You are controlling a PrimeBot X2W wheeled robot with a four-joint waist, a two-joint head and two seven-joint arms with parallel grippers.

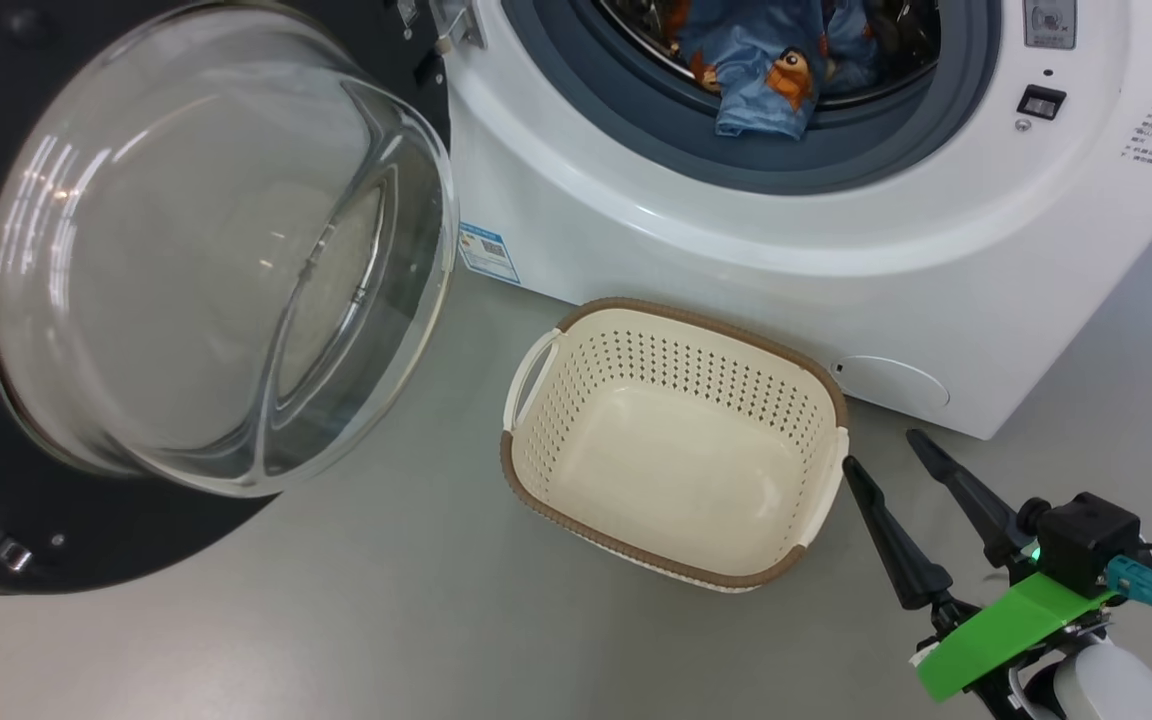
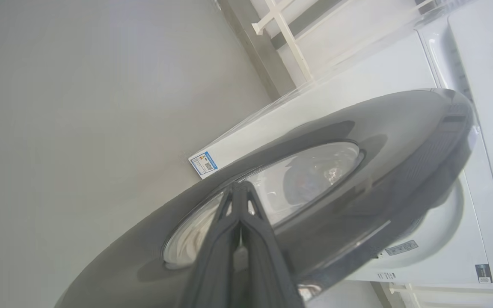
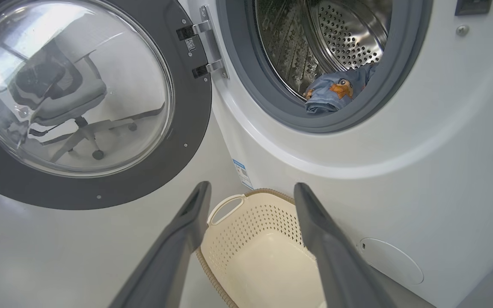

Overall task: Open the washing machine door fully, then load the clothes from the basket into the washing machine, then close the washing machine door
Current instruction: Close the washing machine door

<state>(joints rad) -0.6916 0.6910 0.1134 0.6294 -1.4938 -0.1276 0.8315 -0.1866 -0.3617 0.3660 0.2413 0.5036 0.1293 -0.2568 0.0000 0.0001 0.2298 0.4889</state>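
The washing machine door (image 1: 216, 250) stands swung open at the left, its glass bowl facing me. Blue clothes with orange bears (image 1: 766, 70) lie in the drum of the white washing machine (image 1: 696, 240), one fold draped over the grey seal. The cream basket (image 1: 706, 323) sits on the floor in front of the machine with nothing in it. My right gripper (image 1: 883, 451) hangs open just right of the basket, holding nothing. In the left wrist view my left gripper (image 2: 239, 188) is shut and holds nothing, its tips at the door's (image 2: 357, 141) black outer face beside the window.
Grey floor (image 1: 386, 620) spreads in front of the basket and under the door. A blue label sticker (image 1: 488, 252) marks the machine's lower left corner, and a round cover (image 1: 891, 382) sits low on its front. An office chair (image 3: 71, 98) shows through the door glass.
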